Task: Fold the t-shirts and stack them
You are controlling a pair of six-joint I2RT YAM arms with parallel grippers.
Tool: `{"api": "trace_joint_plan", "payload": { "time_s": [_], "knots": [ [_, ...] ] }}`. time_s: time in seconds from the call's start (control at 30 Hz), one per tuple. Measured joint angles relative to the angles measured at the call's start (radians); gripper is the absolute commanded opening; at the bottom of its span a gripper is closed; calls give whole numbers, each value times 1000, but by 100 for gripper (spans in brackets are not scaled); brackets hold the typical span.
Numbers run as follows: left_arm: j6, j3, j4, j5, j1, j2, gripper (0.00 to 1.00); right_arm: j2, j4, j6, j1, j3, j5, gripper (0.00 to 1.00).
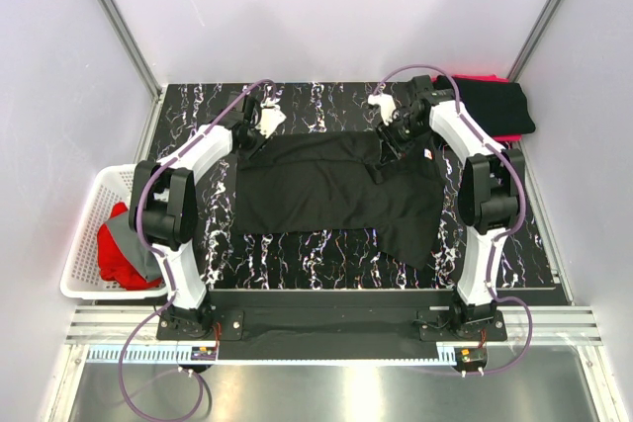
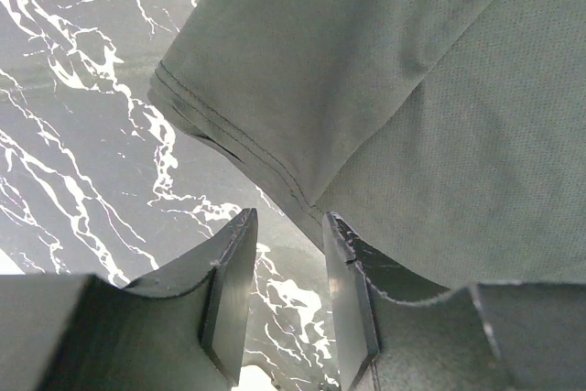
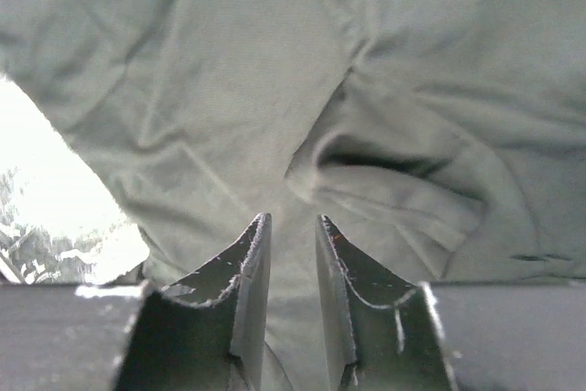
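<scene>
A black t-shirt [image 1: 336, 190] lies spread on the dark marbled table, partly folded, one part hanging toward the near right. My left gripper [image 1: 259, 133] is at its far left corner. In the left wrist view my left gripper [image 2: 286, 226] is open and empty, right beside the stitched hem corner [image 2: 229, 135]. My right gripper [image 1: 393, 137] is over the shirt's far right edge. In the right wrist view my right gripper [image 3: 291, 226] is open and empty above rumpled black cloth [image 3: 385, 171].
A folded black shirt on a red one [image 1: 495, 106] lies at the far right corner. A white slatted basket [image 1: 84, 244] at the left holds red and grey cloth [image 1: 124, 249]. White walls and metal posts enclose the table.
</scene>
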State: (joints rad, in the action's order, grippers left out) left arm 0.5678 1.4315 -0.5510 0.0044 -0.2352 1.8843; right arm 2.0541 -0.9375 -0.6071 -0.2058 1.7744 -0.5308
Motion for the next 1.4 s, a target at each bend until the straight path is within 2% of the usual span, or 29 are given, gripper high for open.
{"api": "trace_joint_plan", "payload": {
  "time_s": [0.27,0.4,0.73,1.13,1.4],
  "knots": [
    [1,0,-1,0,0,0,40,-47,16,-74,-3,-146,9,27],
    [1,0,-1,0,0,0,40,-43,58,-64,13,-188,49,32],
    [11,-2,-1,-12,0,0,40,55,135,-23,99,-93,128,36],
    [11,-10,-2,-17,-3,0,41,147,154,11,115,-22,149,39],
    [12,-10,-2,-20,-8,0,40,171,155,40,134,2,146,32]
  ]
}}
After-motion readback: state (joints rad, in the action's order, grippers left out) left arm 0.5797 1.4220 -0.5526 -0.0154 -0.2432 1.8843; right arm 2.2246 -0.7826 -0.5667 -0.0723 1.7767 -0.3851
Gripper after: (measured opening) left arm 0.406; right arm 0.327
